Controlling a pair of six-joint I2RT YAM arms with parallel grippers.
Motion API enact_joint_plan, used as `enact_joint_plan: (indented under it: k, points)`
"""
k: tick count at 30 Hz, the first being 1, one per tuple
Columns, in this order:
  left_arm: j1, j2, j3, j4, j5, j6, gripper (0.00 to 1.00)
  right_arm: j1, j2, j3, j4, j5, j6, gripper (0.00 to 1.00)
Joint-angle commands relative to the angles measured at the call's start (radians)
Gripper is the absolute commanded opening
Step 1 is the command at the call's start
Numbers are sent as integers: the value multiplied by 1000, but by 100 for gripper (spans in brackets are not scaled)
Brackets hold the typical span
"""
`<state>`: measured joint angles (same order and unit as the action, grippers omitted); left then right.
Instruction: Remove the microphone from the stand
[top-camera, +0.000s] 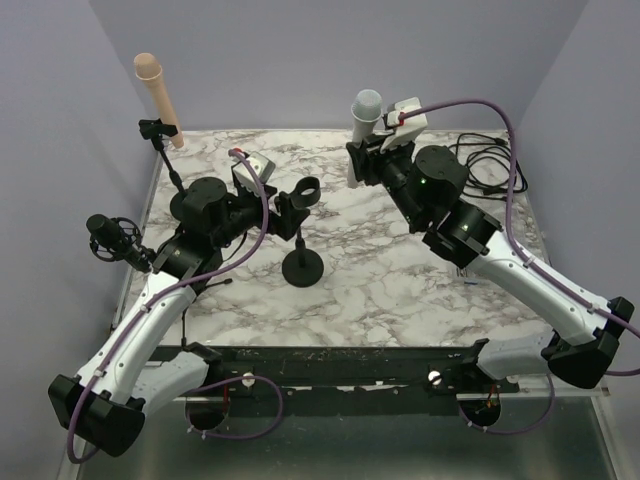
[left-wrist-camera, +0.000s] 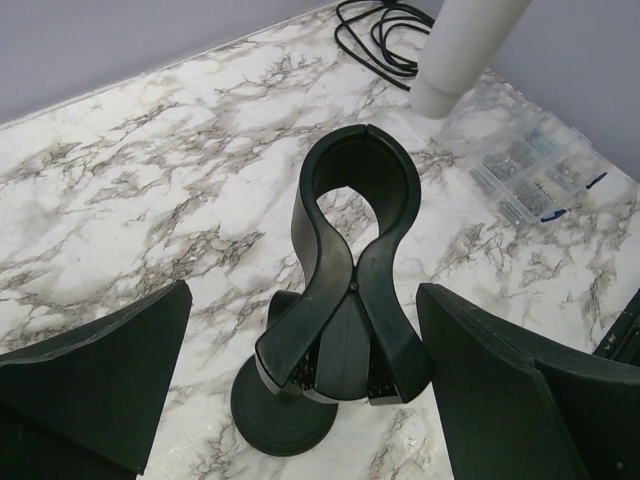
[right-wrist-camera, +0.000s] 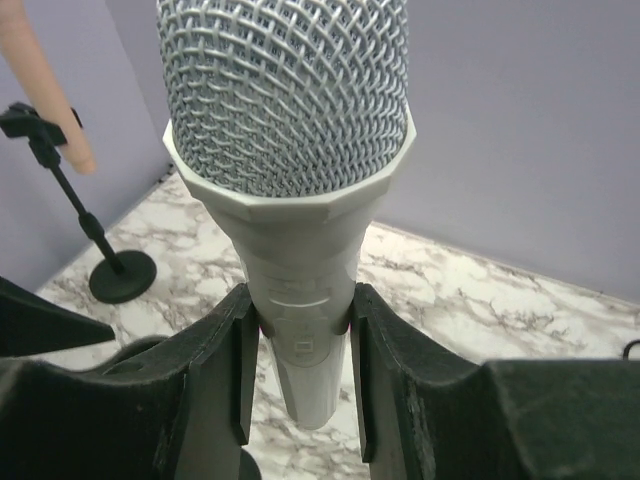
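Right wrist view shows me the microphone (right-wrist-camera: 290, 190) upright. My right hand (right-wrist-camera: 300, 350) is clenched on its pale body, just under the mesh head, so it hangs free in the air, well apart from the stand (top-camera: 302, 265). I think the removal itself is done. The left hand (left-wrist-camera: 305, 380) is released, with one finger on each side of the empty clip (left-wrist-camera: 355, 230), not touching it. I judge it guards the stand against tipping. The worktop (top-camera: 400, 280) is white marble with grey veins, and the walls are pale violet.
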<state>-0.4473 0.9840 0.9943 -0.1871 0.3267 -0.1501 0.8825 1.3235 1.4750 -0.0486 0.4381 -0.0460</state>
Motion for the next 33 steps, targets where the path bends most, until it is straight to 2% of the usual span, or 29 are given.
enact_joint_plan:
  k: [1,7,13,22,25,33]
  points:
    - [-2,-27,39,-49,16,-16,99,5,-39,-78,-78,36,57,1]
    - [0,-22,86,-93,28,30,93,5,-60,-172,-321,87,204,1]
    - [0,27,156,-128,29,33,80,5,-52,-286,-505,82,329,1]
    - [-22,57,158,-139,41,55,48,4,-46,-355,-561,80,429,1]
    - [-40,65,141,-146,23,55,41,4,-25,-339,-588,91,450,1]
    - [-138,97,86,-212,-157,57,17,3,-3,-325,-634,140,460,1]
